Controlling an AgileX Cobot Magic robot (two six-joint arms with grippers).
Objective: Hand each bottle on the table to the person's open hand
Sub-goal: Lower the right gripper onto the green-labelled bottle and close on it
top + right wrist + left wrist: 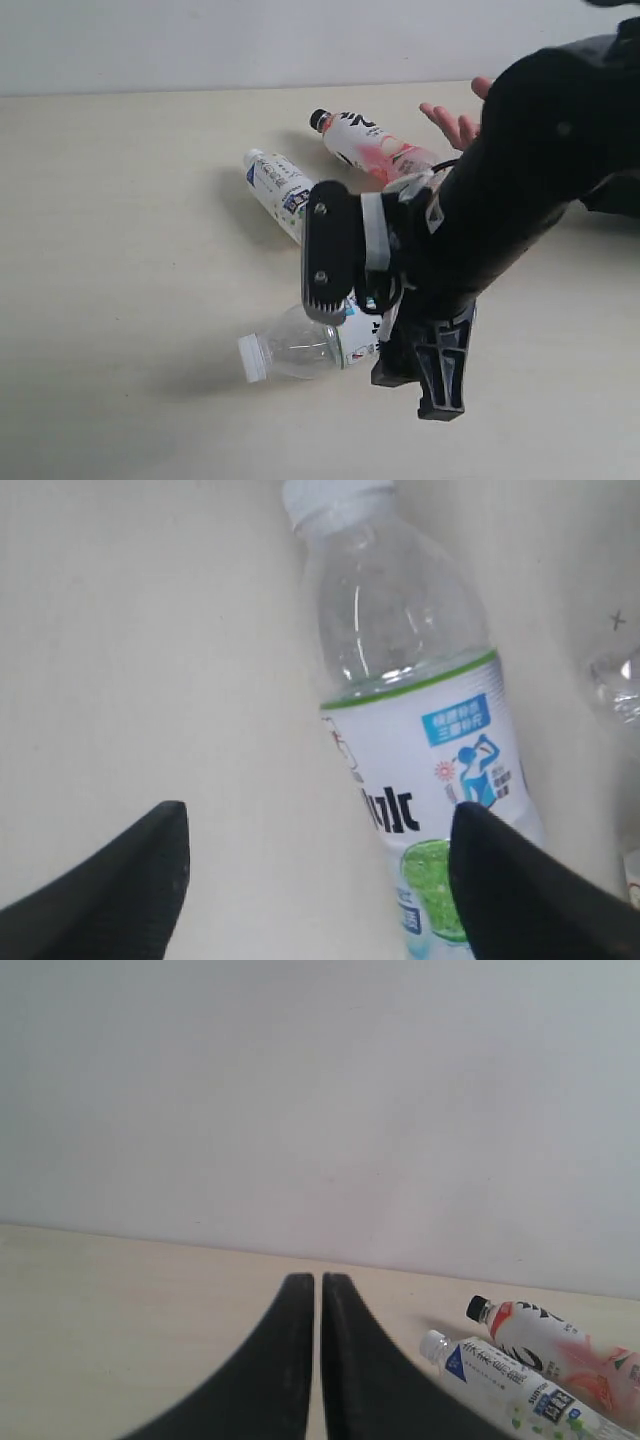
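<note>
Bottle labels in Chinese print, with one character legible.
The near lime-and-blue bottle (420, 770) carries large dark Chinese characters along its white label, the clearest appearing to be 水. Beside them are a blue box of white characters too small to read, a blue pictogram of a figure drinking, and a small red sun sign. Farther off, the white-blue bottle (505, 1385) bears a row of dark characters, illegible, and the pink-white bottle (545, 1345) has unreadable black brush strokes.
</note>
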